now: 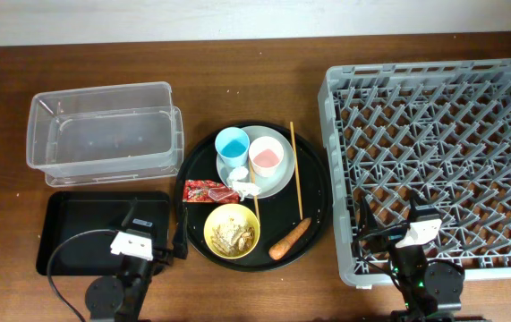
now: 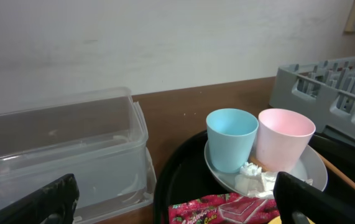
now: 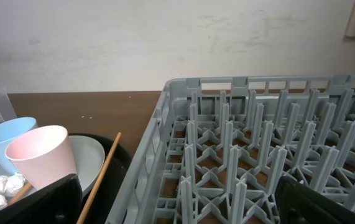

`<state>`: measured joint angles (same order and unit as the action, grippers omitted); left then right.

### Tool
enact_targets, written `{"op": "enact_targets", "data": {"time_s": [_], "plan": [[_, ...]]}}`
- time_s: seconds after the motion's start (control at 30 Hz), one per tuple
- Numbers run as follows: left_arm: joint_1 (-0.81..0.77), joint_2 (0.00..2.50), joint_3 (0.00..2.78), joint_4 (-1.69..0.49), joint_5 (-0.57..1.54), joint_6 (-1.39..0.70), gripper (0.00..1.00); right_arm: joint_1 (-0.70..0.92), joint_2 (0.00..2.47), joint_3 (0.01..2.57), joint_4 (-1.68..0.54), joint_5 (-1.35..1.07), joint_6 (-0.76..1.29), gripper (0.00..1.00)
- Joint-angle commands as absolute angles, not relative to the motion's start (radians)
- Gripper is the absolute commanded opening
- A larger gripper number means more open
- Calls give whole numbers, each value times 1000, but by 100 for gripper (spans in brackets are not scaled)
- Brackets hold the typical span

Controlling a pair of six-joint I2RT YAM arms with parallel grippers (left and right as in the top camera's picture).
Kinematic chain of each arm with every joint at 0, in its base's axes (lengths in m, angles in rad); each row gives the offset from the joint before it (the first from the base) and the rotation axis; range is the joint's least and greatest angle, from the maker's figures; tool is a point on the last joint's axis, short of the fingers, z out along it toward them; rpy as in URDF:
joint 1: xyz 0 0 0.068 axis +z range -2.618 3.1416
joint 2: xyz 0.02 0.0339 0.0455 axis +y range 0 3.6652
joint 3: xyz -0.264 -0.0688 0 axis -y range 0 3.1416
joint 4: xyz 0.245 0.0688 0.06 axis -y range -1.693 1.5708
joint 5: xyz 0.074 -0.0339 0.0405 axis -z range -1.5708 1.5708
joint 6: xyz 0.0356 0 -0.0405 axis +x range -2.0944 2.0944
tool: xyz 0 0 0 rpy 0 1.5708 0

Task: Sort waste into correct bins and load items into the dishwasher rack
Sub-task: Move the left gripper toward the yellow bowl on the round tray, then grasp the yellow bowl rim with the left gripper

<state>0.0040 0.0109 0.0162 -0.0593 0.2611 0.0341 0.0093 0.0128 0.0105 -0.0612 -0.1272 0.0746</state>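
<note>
- Your left claw (image 2: 174, 202) is spread wide and pinches nothing. It is raised at the near edge of the surface (image 1: 4, 98), at the right end of the shallow black tray (image 1: 76, 224).
- Your right claw (image 3: 177, 199) is spread wide too, with nothing held, over the near left corner of the dishwasher rack (image 1: 434, 107).
- The clear tub (image 1: 103, 94) stands just behind the shallow black tray, left of the round black tray (image 1: 314, 179).
- On the round tray, the blue cup (image 1: 233, 145) and pink cup (image 1: 267, 159) stand upright, side by side on the grey plate (image 1: 282, 183).
- The white tissue (image 1: 242, 184) lies at the plate's near edge, with the red wrapper (image 1: 203, 190) just left of it.
- The yellow bowl (image 1: 210, 224) holds the rice-like scraps (image 1: 234, 234), and the carrot piece (image 1: 289, 240) lies just right of it.
- The chopsticks (image 1: 296, 170): one lies along the plate's right side, and the other shows only in part.
</note>
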Motion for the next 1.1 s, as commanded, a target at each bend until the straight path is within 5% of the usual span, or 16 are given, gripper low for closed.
{"op": "enact_targets", "data": {"time_s": [0.0,0.17,0.27,0.43,0.67,0.77,0.83,0.9,1.07], "plan": [[3,7,9,-50,255,42,100,16,7,6,-67,-119,76,98],[3,7,9,-32,280,42,100,16,7,6,-67,-119,76,98],[3,7,20,31,502,-3,100,16,7,6,-67,-119,76,98],[3,46,336,-247,462,-89,100,16,7,6,-67,-119,76,99],[3,826,1144,-925,484,-64,100,16,7,6,-67,-119,76,98],[2,1009,1200,-933,547,-64,99,16,7,6,-67,-119,76,98],[-14,1085,1199,-952,588,-68,66,16,7,6,-67,-119,76,98],[-119,1143,1195,-1012,511,-95,47,16,7,6,-67,-119,76,98],[-567,1233,1158,-1012,57,-460,38,16,7,6,-67,-119,76,98]]}}
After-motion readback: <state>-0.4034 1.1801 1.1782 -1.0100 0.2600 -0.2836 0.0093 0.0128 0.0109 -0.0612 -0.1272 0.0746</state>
